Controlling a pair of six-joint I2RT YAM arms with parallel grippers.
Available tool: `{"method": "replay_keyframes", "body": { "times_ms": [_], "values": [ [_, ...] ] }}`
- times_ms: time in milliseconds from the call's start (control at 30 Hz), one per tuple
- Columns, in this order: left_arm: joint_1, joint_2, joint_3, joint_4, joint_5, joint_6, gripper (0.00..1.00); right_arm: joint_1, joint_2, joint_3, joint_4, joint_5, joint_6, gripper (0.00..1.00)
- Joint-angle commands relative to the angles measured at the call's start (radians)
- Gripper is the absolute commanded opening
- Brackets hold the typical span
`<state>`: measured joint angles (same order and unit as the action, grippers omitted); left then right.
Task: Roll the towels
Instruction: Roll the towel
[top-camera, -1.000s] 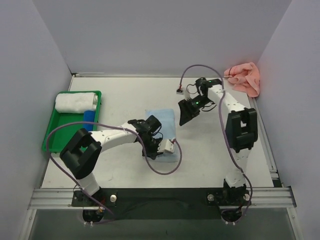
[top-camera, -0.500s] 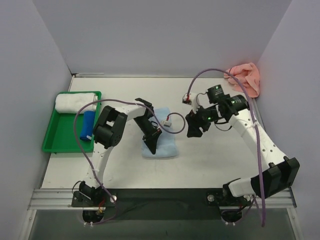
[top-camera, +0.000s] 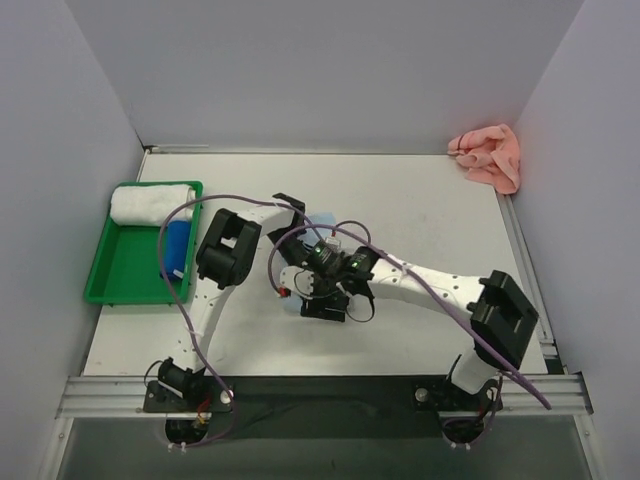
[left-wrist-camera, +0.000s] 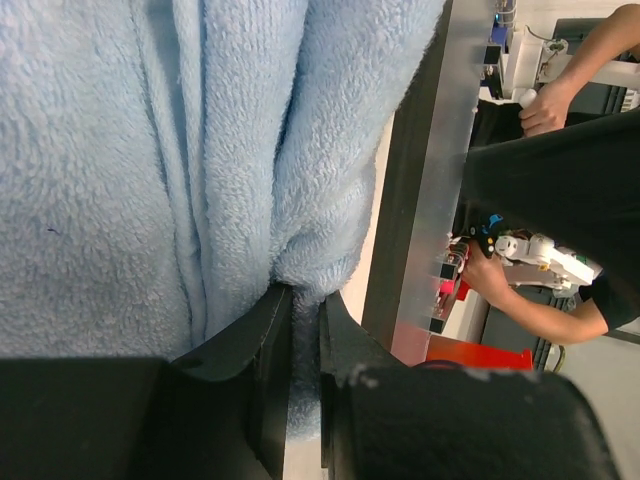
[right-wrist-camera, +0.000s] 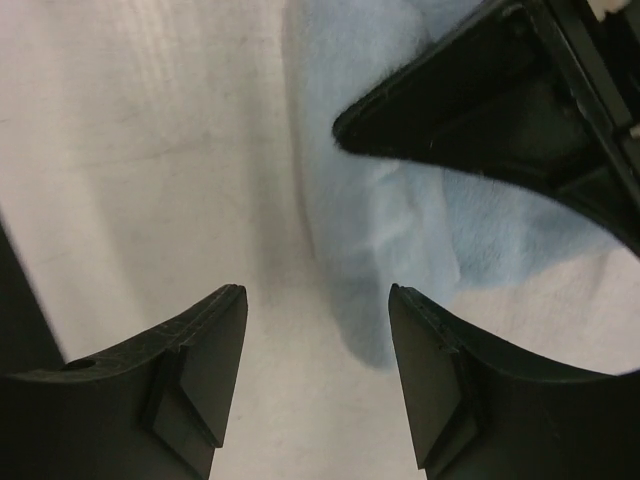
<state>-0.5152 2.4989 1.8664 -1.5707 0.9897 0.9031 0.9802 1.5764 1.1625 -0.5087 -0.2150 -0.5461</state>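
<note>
Blue towel (left-wrist-camera: 100, 150) lay on the worktop (top-camera: 430, 215), a fold of it clenched in my left gripper (left-wrist-camera: 305, 300), I judged to anchor it. My right gripper (right-wrist-camera: 316, 300) hung released over its edge, ready to grasp. Pink towel (top-camera: 488, 157) sat bunched in the far right corner.

Pale grey panel walls (top-camera: 320, 70) enclosing white worktop (top-camera: 430, 210) on three sides. Aluminium rail (top-camera: 330, 392) along near edge. Even, soft light, faint shadows. Person (left-wrist-camera: 560, 180) in black shirt beyond worktop edge, left wrist view.
</note>
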Motion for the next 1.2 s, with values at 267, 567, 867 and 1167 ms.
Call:
{"method": "replay_keyframes", "body": {
  "times_ms": [267,567,867,1167],
  "values": [
    [0.041,0.061,0.028,0.006,-0.172,0.102,0.19,0.038,0.183,-0.144,0.297,0.140,-0.123,0.42],
    [0.099,-0.135,-0.072,0.077,-0.112,0.092,0.43,-0.060,0.238,-0.078,0.127,-0.111,-0.020,0.00],
    [0.316,-0.310,-0.039,0.083,-0.053,0.066,0.48,-0.159,0.304,0.060,-0.132,-0.409,0.011,0.00],
    [0.553,-0.670,-0.207,0.277,-0.017,-0.007,0.51,-0.239,0.506,0.307,-0.408,-0.681,-0.006,0.00]
  ]
}}
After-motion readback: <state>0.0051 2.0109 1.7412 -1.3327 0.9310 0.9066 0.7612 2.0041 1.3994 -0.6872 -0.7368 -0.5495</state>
